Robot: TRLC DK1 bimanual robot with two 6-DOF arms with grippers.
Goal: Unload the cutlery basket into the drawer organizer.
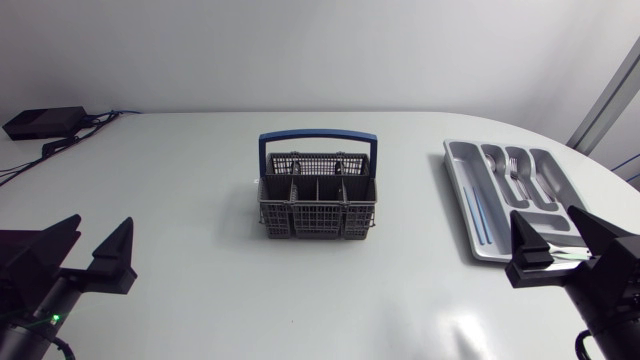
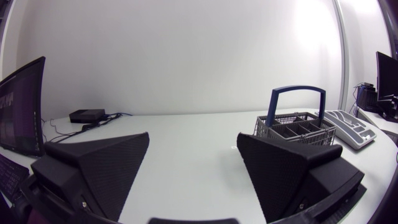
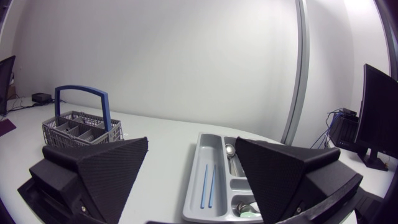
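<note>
Well clear of basket (image 1: pixel 318 190), grippers (image 1: pixel 100 222) (image 1: pixel 544 214) splayed

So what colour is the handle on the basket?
Blue. The handle shows best in the head view.

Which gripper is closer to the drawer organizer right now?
Right. The right gripper sits just at the near end of the drawer organizer; the left gripper is far off, on the other side of the cutlery basket.

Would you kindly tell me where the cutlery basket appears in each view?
Head view: basket at the centre of the table.
Left wrist view: basket off to the right of the left gripper.
Right wrist view: basket off to the left of the right gripper.
Shared landmark: drawer organizer beside it.
</note>
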